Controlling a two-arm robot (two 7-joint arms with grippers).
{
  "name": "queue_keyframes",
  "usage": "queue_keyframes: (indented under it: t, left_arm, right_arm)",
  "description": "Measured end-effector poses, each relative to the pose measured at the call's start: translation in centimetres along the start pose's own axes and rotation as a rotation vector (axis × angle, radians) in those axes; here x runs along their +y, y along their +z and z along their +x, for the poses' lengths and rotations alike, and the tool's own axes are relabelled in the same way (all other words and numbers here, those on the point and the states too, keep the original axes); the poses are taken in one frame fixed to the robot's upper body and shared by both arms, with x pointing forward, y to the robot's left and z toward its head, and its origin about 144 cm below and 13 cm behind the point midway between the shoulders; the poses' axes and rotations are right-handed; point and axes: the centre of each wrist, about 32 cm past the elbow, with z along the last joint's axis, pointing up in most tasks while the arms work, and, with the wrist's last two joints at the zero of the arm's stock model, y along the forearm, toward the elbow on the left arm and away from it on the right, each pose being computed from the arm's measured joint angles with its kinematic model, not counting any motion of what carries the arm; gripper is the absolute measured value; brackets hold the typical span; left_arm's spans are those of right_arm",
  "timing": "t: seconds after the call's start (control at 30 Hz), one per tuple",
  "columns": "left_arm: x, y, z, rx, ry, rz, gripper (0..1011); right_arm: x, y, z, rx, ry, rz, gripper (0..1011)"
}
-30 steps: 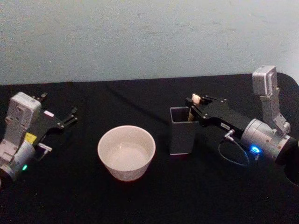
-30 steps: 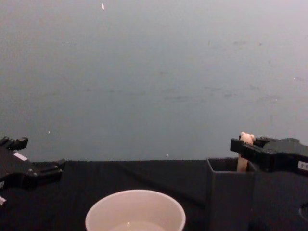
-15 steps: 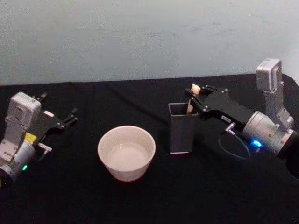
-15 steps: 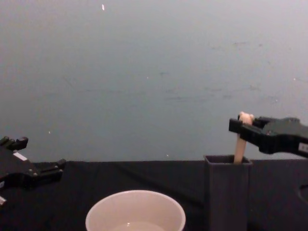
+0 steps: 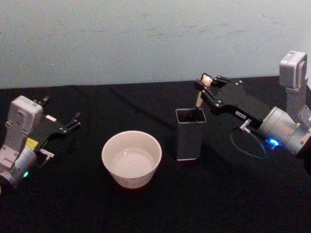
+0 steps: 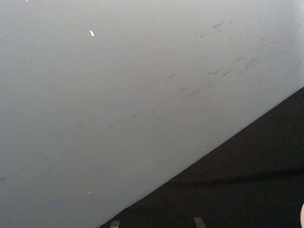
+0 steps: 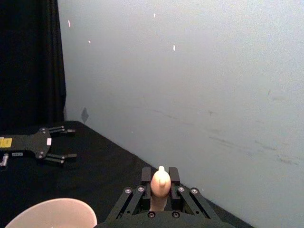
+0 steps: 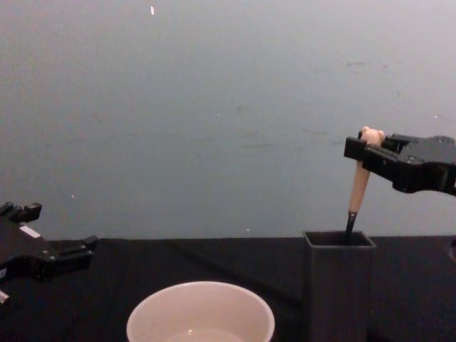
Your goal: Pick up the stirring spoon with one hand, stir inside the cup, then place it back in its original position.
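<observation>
Lift-out step: right gripper (image 5: 204, 86), clenched on stirring spoon (image 8: 358, 187), must clear holder (image 5: 189, 138) toward cup (image 5: 131, 158); left gripper (image 5: 60, 109) parked, released.

Dim, even light, pale wall (image 5: 146, 39) softly lit, black cloth (image 5: 155, 208) perhaps swallowing any shadows

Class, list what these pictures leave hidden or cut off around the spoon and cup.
stirring spoon bowl: chest view, hidden inside the holder.
cup base: chest view, cut off by bottom edge.
right gripper label text: head view, too small.
left gripper wrist: chest view, cut off by left edge.
</observation>
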Motion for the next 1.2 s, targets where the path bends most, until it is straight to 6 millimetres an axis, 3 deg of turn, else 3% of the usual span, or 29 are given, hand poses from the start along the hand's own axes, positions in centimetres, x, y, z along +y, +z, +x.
queue_keyframes:
  t: [0.77, 1.2]
  left_arm:
    - [0.0, 0.0, 0.0, 0.0, 0.0, 0.0, 1001]
    - [0.0, 0.0, 0.0, 0.0, 0.0, 0.0, 1001]
  right_arm:
    - [0.2, 2.4, 0.4, -0.061, -0.002, 0.121, 214]
    - [2.6, 2.6, 0.8, -0.057, 0.021, 0.158, 214]
